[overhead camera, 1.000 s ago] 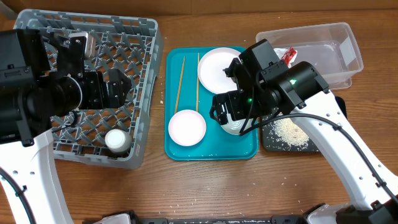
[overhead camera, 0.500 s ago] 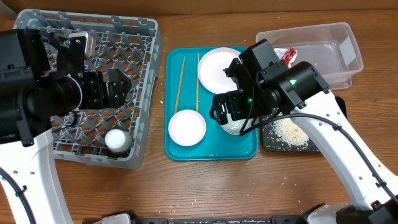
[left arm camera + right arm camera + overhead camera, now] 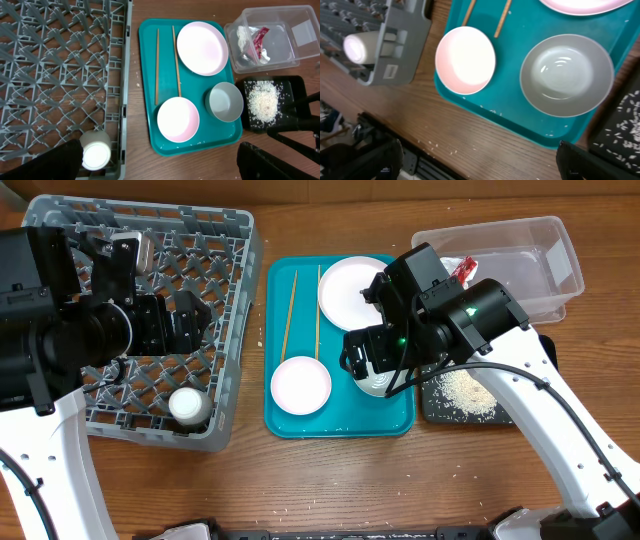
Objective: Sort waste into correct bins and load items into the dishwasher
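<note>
The left arm (image 3: 45,440) comes up from the near left edge, its white link sloping up to a bulky black wrist that points across to the right. The left gripper (image 3: 187,320) hangs with its jaws spread wide and nothing between them. Its own camera catches only the dark fingertips (image 3: 55,161) at the bottom corners. The right arm (image 3: 560,430) climbs from the near right corner, bent at the elbow, forearm reaching left, wrist tipped down. The right gripper (image 3: 365,358) is likewise wide open and empty, its fingers (image 3: 362,162) far apart.
</note>
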Robot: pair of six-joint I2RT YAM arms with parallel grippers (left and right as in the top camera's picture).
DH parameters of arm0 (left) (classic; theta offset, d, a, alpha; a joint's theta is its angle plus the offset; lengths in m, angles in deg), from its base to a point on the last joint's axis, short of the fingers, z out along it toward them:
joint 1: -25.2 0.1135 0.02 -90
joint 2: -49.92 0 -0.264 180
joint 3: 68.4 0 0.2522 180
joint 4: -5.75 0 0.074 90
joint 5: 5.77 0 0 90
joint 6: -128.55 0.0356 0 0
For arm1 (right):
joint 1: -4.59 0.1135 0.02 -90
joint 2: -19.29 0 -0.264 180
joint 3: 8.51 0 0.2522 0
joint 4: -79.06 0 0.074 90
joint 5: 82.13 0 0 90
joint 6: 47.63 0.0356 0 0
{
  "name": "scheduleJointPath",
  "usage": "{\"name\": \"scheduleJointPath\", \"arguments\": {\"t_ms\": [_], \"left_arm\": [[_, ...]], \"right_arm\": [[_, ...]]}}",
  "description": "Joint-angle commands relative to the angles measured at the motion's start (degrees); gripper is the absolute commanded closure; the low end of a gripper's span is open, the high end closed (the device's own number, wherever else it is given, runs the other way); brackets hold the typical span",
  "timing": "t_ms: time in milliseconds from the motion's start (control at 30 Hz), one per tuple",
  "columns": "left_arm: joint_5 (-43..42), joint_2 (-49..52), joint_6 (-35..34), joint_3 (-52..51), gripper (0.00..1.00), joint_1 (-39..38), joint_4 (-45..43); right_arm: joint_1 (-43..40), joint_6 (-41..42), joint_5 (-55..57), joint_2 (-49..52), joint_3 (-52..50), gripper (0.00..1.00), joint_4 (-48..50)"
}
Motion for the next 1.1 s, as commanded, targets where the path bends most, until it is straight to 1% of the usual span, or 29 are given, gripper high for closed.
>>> {"name": "scheduleJointPath", "arguments": {"t_ms": [0,333,500,567,733,833,933,1067], "left_arm": [[0.2,0.2,1.6,-0.2,0.0,-0.4,0.1],[0.2,0.2,1.6,-0.2,0.0,-0.4,0.1],[0.2,0.2,1.6,-0.2,0.0,-0.4,0.1],[0.2,0.2,1.6,-0.2,0.0,-0.4,0.1],[0.2,0.2,1.6,-0.2,0.0,-0.4,0.1],[0.2,0.2,1.6,-0.2,0.0,-0.4,0.1],[0.2,0.2,1.6,-0.2,0.0,-0.4,0.1],[0.2,0.2,1.6,-0.2,0.0,-0.4,0.1]], "right_arm": [[0.0,0.2,4.6,-0.6,0.0,0.0,0.2],[0.0,0.0,6.1,-1.4,0.0,0.0,-2.7],[0.0,-0.6,12.0,-7.0,0.0,0.0,2.4],[0.0,-3.5,14.6,-10.6,0.0,0.0,5.6],[-0.8,-15.2,17.6,-21.4,0.0,0.0,11.6],[-4.4,-17.9,17.5,-26.7,-0.1,0.0,12.3],[-9.6,-17.9,17.4,-30.3,-1.4,0.0,12.5],[-17.0,-18.1,16.2,-36.5,-8.3,0.0,17.1]]}}
